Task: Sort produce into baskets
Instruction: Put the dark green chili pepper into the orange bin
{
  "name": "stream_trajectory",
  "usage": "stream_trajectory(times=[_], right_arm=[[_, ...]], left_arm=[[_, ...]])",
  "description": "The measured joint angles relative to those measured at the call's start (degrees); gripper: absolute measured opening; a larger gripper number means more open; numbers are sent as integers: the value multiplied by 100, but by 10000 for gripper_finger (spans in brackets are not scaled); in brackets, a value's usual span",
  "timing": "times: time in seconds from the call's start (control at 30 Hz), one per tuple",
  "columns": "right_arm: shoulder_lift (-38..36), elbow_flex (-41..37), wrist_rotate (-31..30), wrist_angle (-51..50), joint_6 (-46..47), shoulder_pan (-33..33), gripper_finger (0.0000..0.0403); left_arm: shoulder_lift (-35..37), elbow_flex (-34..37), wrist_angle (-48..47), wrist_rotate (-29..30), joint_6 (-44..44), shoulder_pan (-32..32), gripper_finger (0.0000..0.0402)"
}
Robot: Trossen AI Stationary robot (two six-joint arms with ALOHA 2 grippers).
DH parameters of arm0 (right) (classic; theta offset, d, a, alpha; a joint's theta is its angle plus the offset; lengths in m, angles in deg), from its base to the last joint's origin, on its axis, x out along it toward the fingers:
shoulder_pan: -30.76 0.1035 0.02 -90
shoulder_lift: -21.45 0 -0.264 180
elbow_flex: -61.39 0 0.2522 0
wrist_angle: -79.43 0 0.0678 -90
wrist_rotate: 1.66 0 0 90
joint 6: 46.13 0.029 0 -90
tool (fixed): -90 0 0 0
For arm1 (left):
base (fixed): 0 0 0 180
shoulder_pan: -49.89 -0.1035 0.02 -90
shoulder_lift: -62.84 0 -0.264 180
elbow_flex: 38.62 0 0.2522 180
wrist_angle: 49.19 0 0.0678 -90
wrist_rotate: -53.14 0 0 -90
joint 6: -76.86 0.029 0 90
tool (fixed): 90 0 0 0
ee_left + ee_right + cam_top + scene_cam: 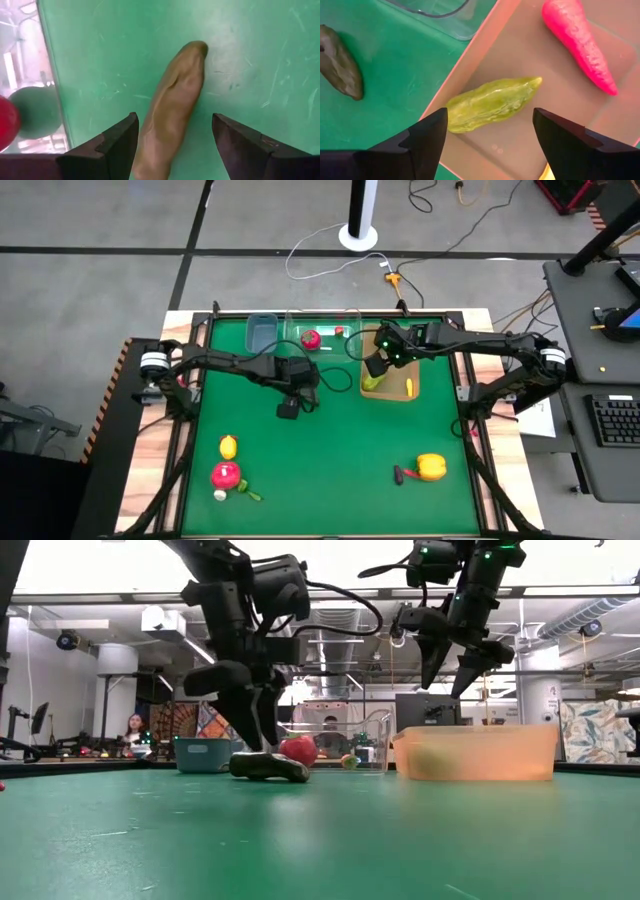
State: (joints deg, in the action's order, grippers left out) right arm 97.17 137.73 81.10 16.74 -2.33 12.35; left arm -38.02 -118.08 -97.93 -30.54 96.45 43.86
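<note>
My left pincer (pixel 172 142) straddles the dark olive cucumber-shaped piece (pixel 172 107), open; closing off-centre could squirt it toward twelve o'clock. Right pincer (pixel 490 132) hangs open, empty, over the tan tray (pixel 520 150).

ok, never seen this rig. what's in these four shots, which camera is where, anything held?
Two robot arms work over a green table. One camera looks down from overhead, one sits at table height, and one rides on each wrist. The left gripper is open, straddling a dark cucumber on the mat. The right gripper is open above the tan tray, where a green cucumber and a red chilli lie. Nothing is held. A yellow pepper and a lemon wait nearer the front edge.
</note>
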Motion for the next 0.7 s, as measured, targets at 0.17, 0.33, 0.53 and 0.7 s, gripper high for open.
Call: stream_trajectory(times=[0.17, 0.33, 0.53, 0.7], right_arm=[[-5, 0, -24, 16, -24, 0, 287], [-20, 0, -26, 37, -31, 0, 290], [-20, 0, -24, 37, -31, 0, 286], [-20, 0, -26, 37, -31, 0, 288]], left_arm=[[0, 37, 65, -230, 70, -52, 233], [-119, 71, 99, -297, 72, -55, 231], [-365, 73, 93, -292, 72, -63, 216], [-483, 73, 99, -295, 69, -61, 197]])
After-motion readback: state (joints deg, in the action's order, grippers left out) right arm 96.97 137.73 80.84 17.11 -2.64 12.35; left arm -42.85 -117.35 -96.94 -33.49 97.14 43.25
